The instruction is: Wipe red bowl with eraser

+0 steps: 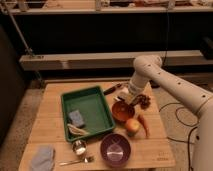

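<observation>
The red bowl (122,111) sits on the worktop (55,100) just right of the green tray (67,97), with a round orange fruit (132,126) and a carrot (144,125) close at its front. The pincer (126,95) hangs over the bowl's back rim with its fingers closed on something. A small pale block (123,93) shows at its tip, but whether that is the eraser cannot be told. The step looks like the wipe itself, so the tip should come down gently into the hollow, press lightly and sweep the inner wall in short arcs. The bowl is small, glossy and probably light, so hard sideways pushes would likely slide it into the fruit or tip it; keep the force downward and the strokes inside the rim
</observation>
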Available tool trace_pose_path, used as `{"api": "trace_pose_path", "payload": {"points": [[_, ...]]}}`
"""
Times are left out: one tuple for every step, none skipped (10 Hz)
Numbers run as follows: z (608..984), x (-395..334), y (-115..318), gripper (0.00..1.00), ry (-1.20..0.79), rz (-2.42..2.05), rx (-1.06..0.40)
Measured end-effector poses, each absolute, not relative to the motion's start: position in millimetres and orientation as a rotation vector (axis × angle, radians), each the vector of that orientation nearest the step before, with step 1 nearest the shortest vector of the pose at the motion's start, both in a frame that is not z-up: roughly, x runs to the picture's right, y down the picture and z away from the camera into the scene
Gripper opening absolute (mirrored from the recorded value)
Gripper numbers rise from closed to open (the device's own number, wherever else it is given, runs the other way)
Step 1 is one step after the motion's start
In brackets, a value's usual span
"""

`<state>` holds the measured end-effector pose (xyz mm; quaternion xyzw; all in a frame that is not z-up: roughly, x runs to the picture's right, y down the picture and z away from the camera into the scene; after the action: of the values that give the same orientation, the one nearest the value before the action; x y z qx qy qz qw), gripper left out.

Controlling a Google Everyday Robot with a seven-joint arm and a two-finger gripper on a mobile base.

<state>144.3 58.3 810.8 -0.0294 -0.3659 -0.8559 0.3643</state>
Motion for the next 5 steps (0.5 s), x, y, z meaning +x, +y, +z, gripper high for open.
{"api": "trace_pose_path", "payload": {"points": [[811.3, 142.0, 58.3, 0.2, -0.944, -2.205, -0.074], [811.3, 141.0, 58.3, 0.2, -0.945, -2.206, -0.074], [812.7, 142.1, 62.0, 0.2, -0.955, -2.192, -0.077], [813.5, 146.3, 72.9, 0.2, -0.971, -2.171, -0.096], [816.2, 152.9, 88.9, 0.2, -0.988, -2.144, -0.117]]}}
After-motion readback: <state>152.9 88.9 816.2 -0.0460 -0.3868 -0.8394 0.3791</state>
